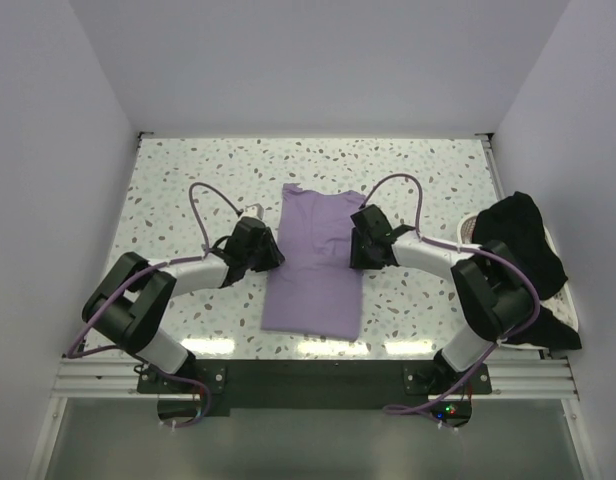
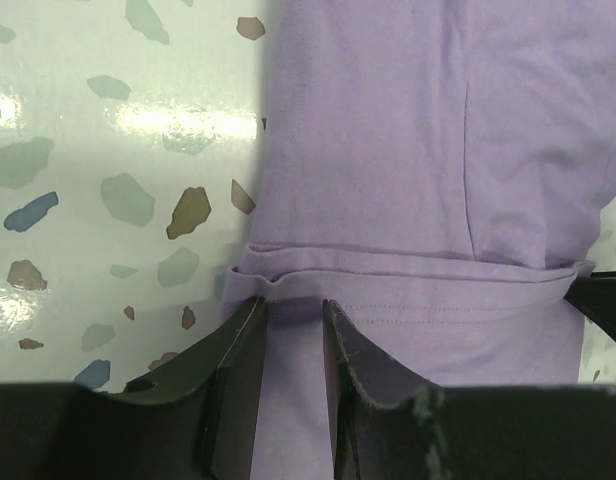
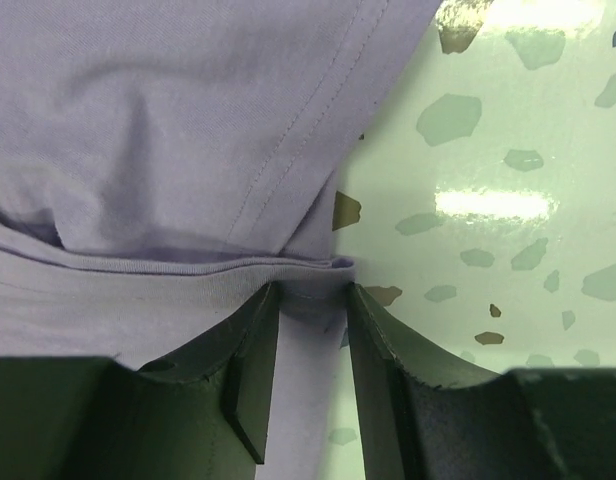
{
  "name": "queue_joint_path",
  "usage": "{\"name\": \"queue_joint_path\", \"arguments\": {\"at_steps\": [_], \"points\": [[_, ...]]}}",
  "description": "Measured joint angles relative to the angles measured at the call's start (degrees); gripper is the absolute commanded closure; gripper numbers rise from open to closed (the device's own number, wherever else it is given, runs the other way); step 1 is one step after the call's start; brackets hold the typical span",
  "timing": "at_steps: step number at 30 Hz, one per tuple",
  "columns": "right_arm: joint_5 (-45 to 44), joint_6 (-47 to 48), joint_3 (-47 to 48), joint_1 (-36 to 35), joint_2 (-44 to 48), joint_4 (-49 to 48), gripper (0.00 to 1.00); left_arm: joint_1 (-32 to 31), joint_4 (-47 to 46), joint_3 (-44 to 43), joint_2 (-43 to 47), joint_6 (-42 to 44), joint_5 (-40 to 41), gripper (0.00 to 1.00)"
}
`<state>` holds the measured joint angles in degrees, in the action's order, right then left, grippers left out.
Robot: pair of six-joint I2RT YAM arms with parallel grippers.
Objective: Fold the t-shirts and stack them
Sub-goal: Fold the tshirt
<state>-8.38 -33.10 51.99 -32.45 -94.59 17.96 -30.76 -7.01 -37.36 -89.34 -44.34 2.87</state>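
Observation:
A purple t-shirt (image 1: 313,270) lies flat on the speckled table, narrowed into a long strip. My left gripper (image 1: 271,252) is at its left edge and my right gripper (image 1: 360,250) at its right edge, both about halfway along. In the left wrist view the fingers (image 2: 238,345) stand apart at a bunched, stitched hem edge (image 2: 408,285) that lies across the shirt. In the right wrist view the fingers (image 3: 383,335) stand apart around the same layered edge (image 3: 188,265) at its right corner. A black t-shirt (image 1: 528,265) lies crumpled at the table's right side.
White walls enclose the table on the left, back and right. The black t-shirt partly covers a pale object (image 1: 470,228) near the right wall. Purple cables loop above both wrists.

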Motion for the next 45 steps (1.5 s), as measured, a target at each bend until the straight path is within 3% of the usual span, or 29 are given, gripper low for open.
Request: {"name": "queue_joint_path", "arguments": {"at_steps": [4, 9, 12, 16, 23, 31, 45], "points": [[1.0, 0.3, 0.0, 1.0, 0.0, -0.5, 0.62, 0.4, -1.2, 0.7, 0.3, 0.0, -0.8, 0.65], [2.1, 1.7, 1.0, 1.7, 0.3, 1.3, 0.59, 1.0, 0.8, 0.7, 2.8, 0.9, -1.4, 0.57], [2.5, 2.4, 1.8, 2.3, 2.5, 3.9, 0.51, 1.7, 4.3, 0.6, 7.6, 2.1, -0.8, 0.48], [5.3, 2.1, 1.6, 2.9, 9.8, 6.0, 0.49, 3.0, 9.0, 0.3, 16.3, 3.0, 0.0, 0.44], [15.4, -4.5, -16.9, 2.3, 30.6, 3.7, 0.52, 3.7, 13.4, 8.8, 30.4, 3.1, -4.8, 0.43], [23.6, -17.9, -34.1, -1.2, 47.5, 5.7, 0.53, 1.9, 20.1, 19.6, 37.6, 0.4, -13.2, 0.48], [27.6, -34.6, -43.0, -5.9, 50.4, -4.0, 0.57, -1.8, 21.3, 25.7, 44.2, -6.9, -17.6, 0.53]]}}
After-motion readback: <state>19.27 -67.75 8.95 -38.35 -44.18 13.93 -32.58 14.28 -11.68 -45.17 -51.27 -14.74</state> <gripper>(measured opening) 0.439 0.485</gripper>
